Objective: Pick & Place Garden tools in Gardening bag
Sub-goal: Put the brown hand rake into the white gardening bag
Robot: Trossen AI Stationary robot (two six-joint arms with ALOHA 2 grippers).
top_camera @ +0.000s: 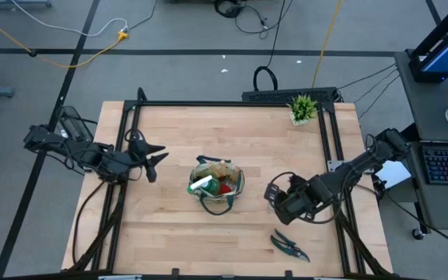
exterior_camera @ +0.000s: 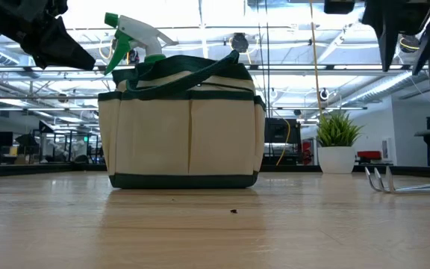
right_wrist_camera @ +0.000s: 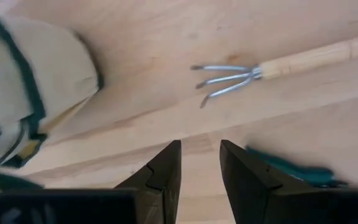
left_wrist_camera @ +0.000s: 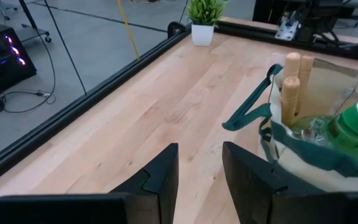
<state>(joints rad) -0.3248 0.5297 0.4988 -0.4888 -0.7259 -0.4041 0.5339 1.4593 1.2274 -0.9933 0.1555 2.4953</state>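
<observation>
While the small khaki fabric bag with green trim holds several tools, the wooden-handled metal rake and dark shears — at five o'clock — still wait; both claws — left, right — are slightly spread, empty.

Table: bag; shears; rake; plant

Open tabletop all around central gardening bag; pruning shears near front edge.

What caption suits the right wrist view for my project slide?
Right gripper hovers open and empty above the table, near a wooden-handled rake, pruning shears and the gardening bag.
</observation>
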